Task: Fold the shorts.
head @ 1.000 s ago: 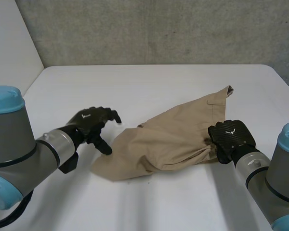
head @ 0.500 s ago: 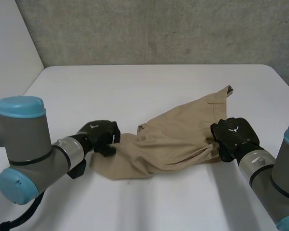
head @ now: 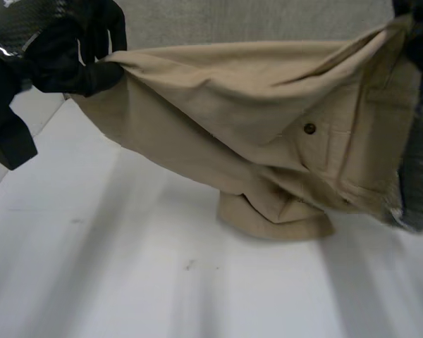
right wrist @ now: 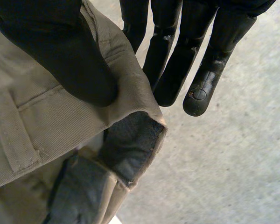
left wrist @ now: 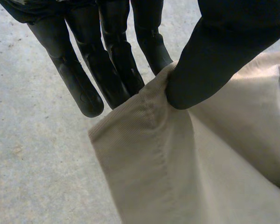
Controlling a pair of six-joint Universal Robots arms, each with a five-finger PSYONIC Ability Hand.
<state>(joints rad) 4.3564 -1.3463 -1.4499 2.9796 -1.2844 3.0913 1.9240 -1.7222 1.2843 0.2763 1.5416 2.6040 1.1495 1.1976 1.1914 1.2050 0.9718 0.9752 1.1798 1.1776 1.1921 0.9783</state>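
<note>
The white table [head: 127,282] spreads below, with a grey wall [head: 268,21] behind it. The tan shorts [head: 254,120] hang stretched between the two hands above the table. Their upper edge runs nearly taut from one hand to the other, and their lowest folds [head: 275,220] rest bunched on the table.

The left hand [head: 60,53] holds one end of that upper edge. In the left wrist view its thumb [left wrist: 214,60] presses the cloth [left wrist: 200,163] against nearly straight fingers [left wrist: 113,65], pinching it just beside a corner of the fabric.

The right hand [right wrist: 56,46] holds the other end. Its thumb clamps the waistband [right wrist: 46,116] against the fingers [right wrist: 177,56], and the grey inner lining [right wrist: 130,144] is turned out just below the pinch.

A small dark button [head: 309,128] sits on the side of the shorts facing the head camera.
</note>
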